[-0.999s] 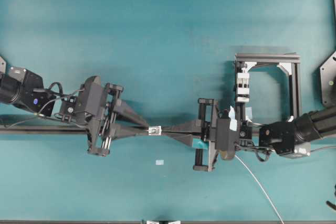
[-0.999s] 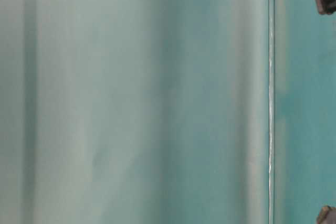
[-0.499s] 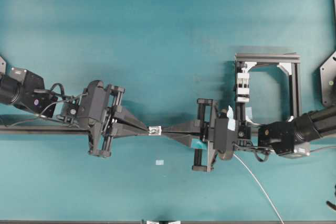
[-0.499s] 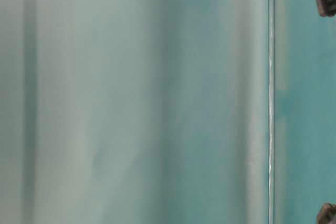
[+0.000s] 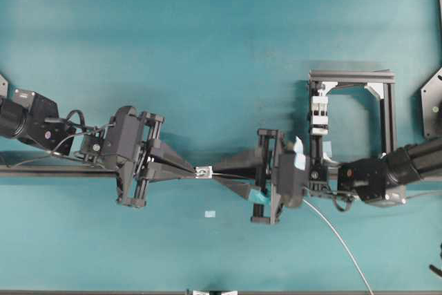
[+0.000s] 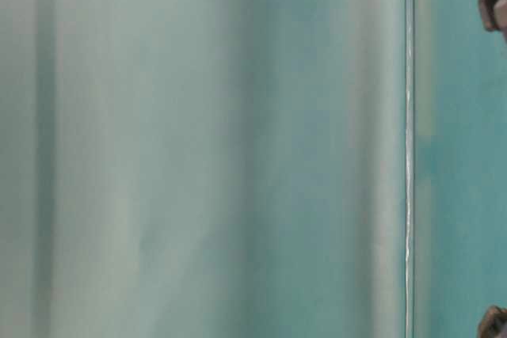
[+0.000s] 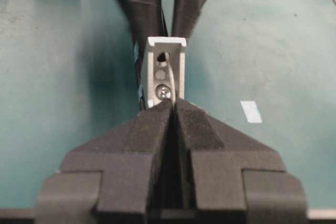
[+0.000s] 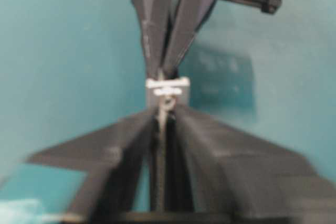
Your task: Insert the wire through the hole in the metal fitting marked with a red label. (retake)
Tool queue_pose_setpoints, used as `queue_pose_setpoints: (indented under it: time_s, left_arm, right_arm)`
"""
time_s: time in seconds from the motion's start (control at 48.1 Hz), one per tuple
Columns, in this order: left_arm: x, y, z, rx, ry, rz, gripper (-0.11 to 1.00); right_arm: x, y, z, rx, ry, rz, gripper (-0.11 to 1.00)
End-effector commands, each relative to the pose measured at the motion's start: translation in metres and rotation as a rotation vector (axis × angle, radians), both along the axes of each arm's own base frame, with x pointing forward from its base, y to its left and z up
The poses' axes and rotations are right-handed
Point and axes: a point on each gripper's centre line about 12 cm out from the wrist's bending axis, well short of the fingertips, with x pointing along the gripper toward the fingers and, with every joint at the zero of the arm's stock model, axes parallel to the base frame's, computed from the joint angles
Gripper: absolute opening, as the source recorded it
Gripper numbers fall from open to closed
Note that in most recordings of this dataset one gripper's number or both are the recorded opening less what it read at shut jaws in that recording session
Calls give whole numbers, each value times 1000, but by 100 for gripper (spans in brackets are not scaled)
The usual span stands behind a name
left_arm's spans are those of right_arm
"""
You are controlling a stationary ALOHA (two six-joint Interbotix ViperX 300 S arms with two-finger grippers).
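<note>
The small silvery metal fitting point(image 5: 202, 170) sits between the two grippers' tips at mid-table. In the left wrist view the fitting point(image 7: 166, 72) faces me, with its dark hole point(image 7: 163, 56) near the top. The thin pale wire point(image 7: 172, 77) comes out of the hole and runs down into my left gripper point(image 7: 173, 102), which is shut on it. My right gripper point(image 8: 167, 111) stands open, and the wire point(image 8: 164, 129) lies loose between its fingers. Behind it the wire point(image 5: 338, 240) trails off to the lower right. The red label is out of view.
A black metal frame point(image 5: 352, 74) with a white clip block point(image 5: 318, 112) stands at the right, behind the right arm. A pale sticker scrap point(image 5: 210, 214) lies on the teal mat in front of the grippers. The table-level view shows mostly blurred teal surface, with dark parts of the robot at the right edge.
The right gripper's jaws have parted from around the wire, and its wrist has shifted slightly. The left gripper stays shut at the fitting.
</note>
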Motion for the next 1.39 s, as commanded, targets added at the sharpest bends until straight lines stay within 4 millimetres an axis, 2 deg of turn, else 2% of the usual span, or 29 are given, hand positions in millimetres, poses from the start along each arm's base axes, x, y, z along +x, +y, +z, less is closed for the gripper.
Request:
queue_pose_setpoints:
  time_s: [0.0, 0.062, 0.104, 0.333, 0.707, 1.373]
  left_arm:
    - [4, -4, 12, -11, -37, -10, -10]
    - [4, -4, 12, -11, -38, -10, -10]
    - [4, -4, 12, -11, -37, -10, -10]
    - [-2, -4, 12, -9, -22, -13, -10]
    - [-41, 0, 36, -8, -28, -38, -10]
    - [-90, 11, 38, -2, 8, -54, -10]
  right_arm:
    - [1, -1, 10, 9, -14, -2, 62]
    - [-1, -2, 12, 10, -18, -3, 78]
    - [-2, -2, 14, 11, -21, -1, 80]
    - [-4, -2, 18, 11, -30, 0, 79]
    - [-5, 0, 18, 9, -30, 7, 79]
    - [-6, 2, 17, 11, -23, 15, 79]
